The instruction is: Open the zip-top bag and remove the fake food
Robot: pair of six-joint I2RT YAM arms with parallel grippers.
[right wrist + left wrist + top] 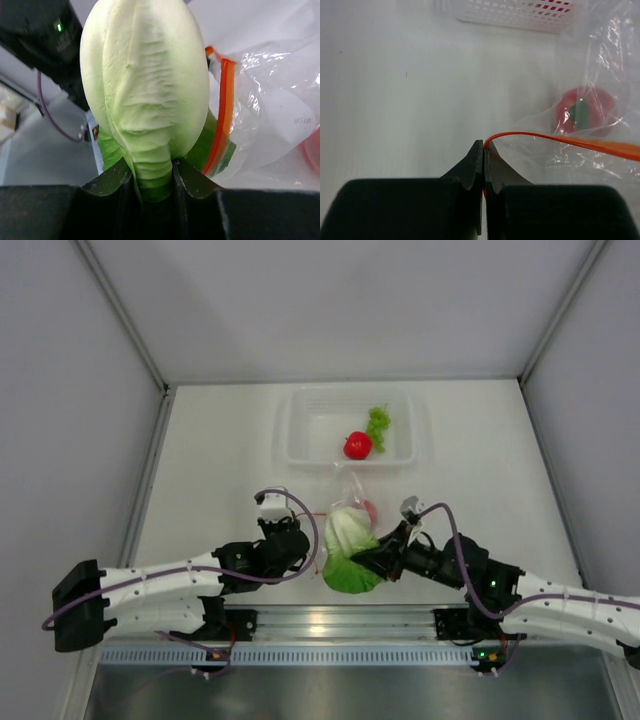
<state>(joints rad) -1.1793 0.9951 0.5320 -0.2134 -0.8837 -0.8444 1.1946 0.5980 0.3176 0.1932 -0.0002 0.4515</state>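
The clear zip-top bag (352, 492) lies at the table's near middle, its orange zip strip (570, 141) open. My left gripper (484, 145) is shut on the strip's left end; it also shows in the top view (303, 548). My right gripper (154, 172) is shut on the green lettuce (147, 85), which sits at the bag's mouth in the top view (348, 550), beside the right gripper (372, 558). A pinkish-red round fruit (582, 111) lies inside the bag. A red tomato (357, 445) and a green grape bunch (379, 426) lie in the tray.
A rigid clear rectangular tray (300, 430) stands behind the bag at the back middle; its perforated wall (520, 12) shows in the left wrist view. Grey walls close in the table on the left, right and back. A metal rail (340, 620) runs along the near edge.
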